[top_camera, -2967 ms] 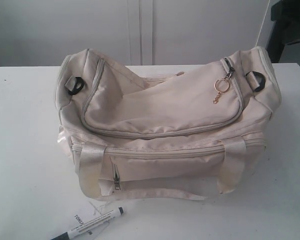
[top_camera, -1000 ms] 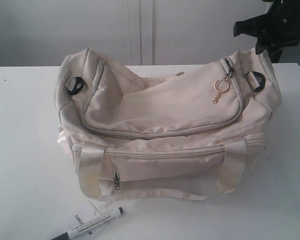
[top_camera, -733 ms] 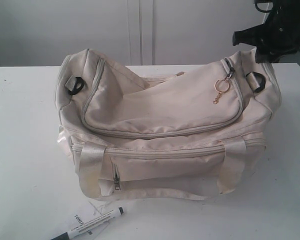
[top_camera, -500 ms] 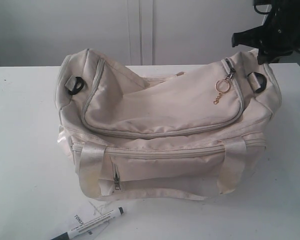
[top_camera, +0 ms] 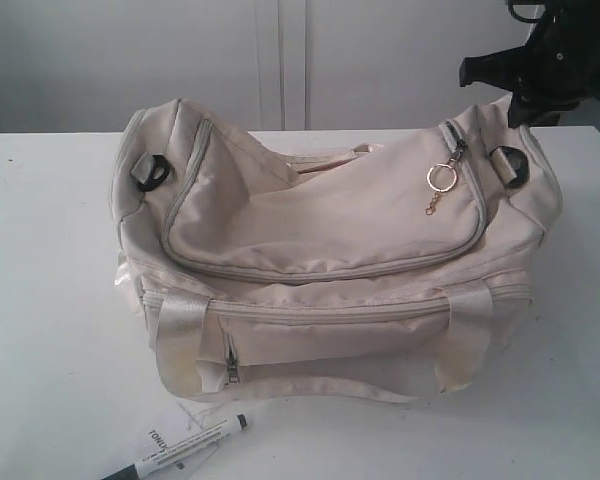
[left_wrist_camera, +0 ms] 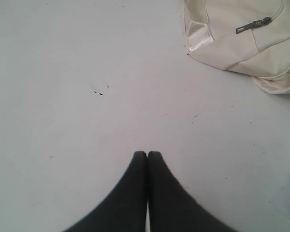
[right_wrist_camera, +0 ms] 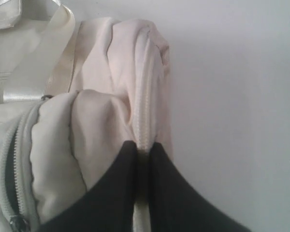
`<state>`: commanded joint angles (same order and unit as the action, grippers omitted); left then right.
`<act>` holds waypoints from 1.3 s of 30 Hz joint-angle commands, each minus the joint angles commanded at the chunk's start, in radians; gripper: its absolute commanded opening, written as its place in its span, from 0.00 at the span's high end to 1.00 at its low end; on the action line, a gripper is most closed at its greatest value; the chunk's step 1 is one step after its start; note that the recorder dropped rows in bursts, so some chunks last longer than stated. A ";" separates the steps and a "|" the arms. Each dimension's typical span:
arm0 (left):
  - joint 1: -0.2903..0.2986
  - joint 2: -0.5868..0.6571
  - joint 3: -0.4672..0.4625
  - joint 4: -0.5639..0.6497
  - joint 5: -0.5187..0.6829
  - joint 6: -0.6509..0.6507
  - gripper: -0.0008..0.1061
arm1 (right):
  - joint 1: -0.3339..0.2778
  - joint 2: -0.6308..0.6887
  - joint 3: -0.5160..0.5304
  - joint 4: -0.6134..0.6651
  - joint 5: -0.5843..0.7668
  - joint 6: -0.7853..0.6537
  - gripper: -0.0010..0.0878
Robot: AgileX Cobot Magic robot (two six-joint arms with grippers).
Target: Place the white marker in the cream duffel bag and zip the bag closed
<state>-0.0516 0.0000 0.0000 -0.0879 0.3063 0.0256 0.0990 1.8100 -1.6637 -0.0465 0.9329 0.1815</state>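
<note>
Exterior view: white marker (top_camera: pixel 185 444) diagonal, one end toward cream duffel bag (top_camera: pixel 320 220); right claw (right_wrist_camera: pixel 141 146) pinching its seam (right_wrist_camera: pixel 144 96); left claw (left_wrist_camera: pixel 147 153) together.

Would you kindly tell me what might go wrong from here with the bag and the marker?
1. The right gripper pinches only a thin seam fold at the end of the cream duffel bag; a pull may slip off or drag the whole soft bag.
2. The white marker lies on a paper tag; a grasp might lift both.
3. The flap zip looks closed, so the marker cannot go in yet.
</note>
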 joint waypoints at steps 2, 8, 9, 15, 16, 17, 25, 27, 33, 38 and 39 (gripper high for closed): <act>0.000 0.000 0.000 0.000 0.000 0.000 0.99 | 0.000 -0.004 0.000 0.000 -0.010 0.000 0.99; 0.000 0.000 0.000 0.000 0.000 0.000 0.99 | 0.000 -0.004 0.000 0.000 -0.037 0.002 0.99; 0.000 0.000 0.000 0.000 0.000 0.000 0.99 | 0.000 -0.004 0.000 0.000 -0.032 0.002 0.99; 0.000 0.000 0.000 0.000 0.000 0.000 0.99 | 0.000 -0.004 0.000 0.000 -0.030 0.002 0.99; 0.000 0.000 0.000 0.000 0.000 0.000 0.99 | 0.000 -0.004 0.000 0.000 -0.030 0.002 0.99; 0.000 0.000 0.000 0.000 0.000 0.000 0.99 | 0.000 -0.004 0.000 0.000 -0.030 0.002 0.99; 0.000 0.000 0.000 0.000 0.000 0.000 0.99 | 0.000 -0.004 0.000 0.000 -0.030 0.002 0.99; 0.000 0.000 0.000 0.000 0.000 0.000 0.99 | 0.000 -0.004 0.000 0.000 -0.030 0.002 0.99; 0.000 0.000 0.000 0.000 0.000 0.000 0.99 | 0.000 -0.004 0.000 0.000 -0.030 0.002 0.99; 0.000 0.000 0.000 0.000 0.000 0.000 0.99 | 0.000 -0.004 0.000 0.000 -0.030 0.002 0.99; 0.000 0.000 0.000 0.000 0.000 0.000 0.99 | 0.000 -0.004 0.000 0.000 -0.030 0.002 0.99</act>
<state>-0.0516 0.0000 0.0000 -0.0879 0.3063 0.0256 0.0990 1.8064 -1.6637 -0.0465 0.9031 0.1835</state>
